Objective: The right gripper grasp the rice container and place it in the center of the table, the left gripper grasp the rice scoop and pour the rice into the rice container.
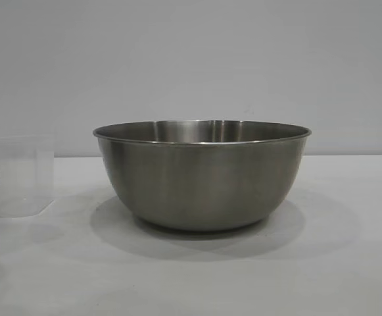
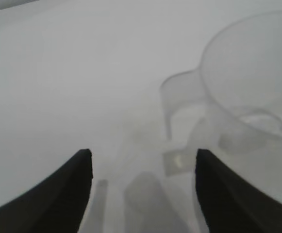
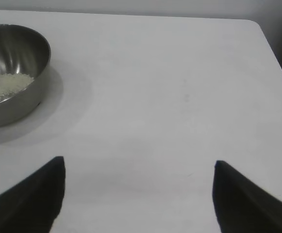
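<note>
Since rice (image 3: 5, 87) already in rice container (image 1: 202, 174) at table (image 1: 348, 263) ctr, task looks done; rice scoop (image 1: 21, 176) upright at container's 9 o'clock; left gripper (image 2: 143, 187) and right gripper (image 3: 138, 194) both spread, empty.

Plain grey wall (image 1: 191, 59) behind

Rice scoop (image 2: 247, 97) blurred, cut off; rice container (image 3: 9, 73) cut off.
</note>
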`<state>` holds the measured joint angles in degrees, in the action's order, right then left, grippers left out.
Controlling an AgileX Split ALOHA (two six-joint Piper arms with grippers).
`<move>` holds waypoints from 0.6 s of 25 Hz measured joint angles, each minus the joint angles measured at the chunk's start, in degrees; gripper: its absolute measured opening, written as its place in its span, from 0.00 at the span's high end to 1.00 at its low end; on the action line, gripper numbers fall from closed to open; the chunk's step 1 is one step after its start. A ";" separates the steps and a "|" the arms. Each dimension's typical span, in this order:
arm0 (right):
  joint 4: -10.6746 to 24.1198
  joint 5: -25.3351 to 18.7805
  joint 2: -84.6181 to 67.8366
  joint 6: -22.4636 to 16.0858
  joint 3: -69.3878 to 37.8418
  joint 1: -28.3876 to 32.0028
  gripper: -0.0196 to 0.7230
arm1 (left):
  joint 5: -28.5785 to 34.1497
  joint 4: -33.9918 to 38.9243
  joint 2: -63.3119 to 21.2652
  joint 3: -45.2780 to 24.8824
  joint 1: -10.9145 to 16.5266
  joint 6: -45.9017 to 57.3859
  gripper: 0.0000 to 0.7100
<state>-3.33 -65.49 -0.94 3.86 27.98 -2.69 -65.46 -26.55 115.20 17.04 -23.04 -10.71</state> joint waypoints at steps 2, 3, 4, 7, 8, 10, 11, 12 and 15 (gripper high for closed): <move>0.00 0.00 0.00 0.00 0.00 0.00 0.18 | -0.11 1.91 0.00 -1.91 0.00 0.02 0.35; 0.00 0.00 0.00 0.00 0.00 0.00 0.18 | -0.11 2.46 -0.48 -2.78 0.00 0.13 0.37; 0.00 0.00 0.00 0.00 0.00 0.00 0.18 | -0.11 3.10 -1.36 -3.82 0.00 0.47 0.37; 0.00 0.00 0.00 0.00 0.00 0.00 0.18 | -0.11 3.63 -5.11 -6.50 0.00 1.26 0.37; 0.00 0.00 0.00 0.00 0.00 0.00 0.18 | -0.11 3.63 -6.81 -7.25 0.00 1.37 0.37; 0.00 0.00 0.00 0.00 0.00 0.00 0.18 | -0.11 3.63 -10.14 -8.19 0.00 1.37 0.37; 0.00 0.00 0.00 0.00 0.00 0.00 0.18 | -0.11 3.63 -12.02 -8.34 0.00 1.47 0.37; 0.00 0.00 0.00 0.00 0.00 0.00 0.18 | -0.11 3.63 -13.90 -8.60 0.00 1.47 0.37; 0.00 0.00 0.00 0.00 0.00 0.00 0.18 | 0.95 4.58 -19.27 -8.61 0.00 1.47 0.37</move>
<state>-3.33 -65.49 -0.94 3.86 27.98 -2.69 -64.52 -21.96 95.93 8.43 -23.04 -9.25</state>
